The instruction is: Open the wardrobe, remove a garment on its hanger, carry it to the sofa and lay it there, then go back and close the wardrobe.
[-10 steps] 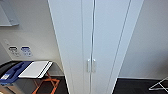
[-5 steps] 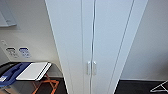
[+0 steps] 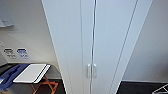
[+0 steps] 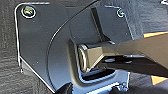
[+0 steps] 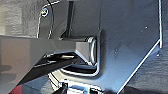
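The wardrobe (image 3: 107, 37) stands straight ahead in the head view, tall and white, with both plain doors shut. Its two small white vertical handles (image 3: 88, 70) (image 3: 94, 70) sit side by side at the middle seam, low in the picture. The garment, the hanger and the sofa are hidden from me. In the left wrist view and the right wrist view the robot's own dark plate and bar hang over dark carpet (image 4: 10, 75) (image 5: 15, 17).
Left of the wardrobe a white-topped folding stand (image 3: 31, 72) rests on orange crossed legs (image 3: 47, 87), with a blue object (image 3: 12, 72) beside it. Two small labels (image 3: 15, 53) are on the white wall. A white wire frame (image 3: 161, 89) pokes in at the lower right.
The whole picture has crept a little, with the folding stand sitting slightly lower than before, so the camera has moved. The wardrobe doors stay shut.
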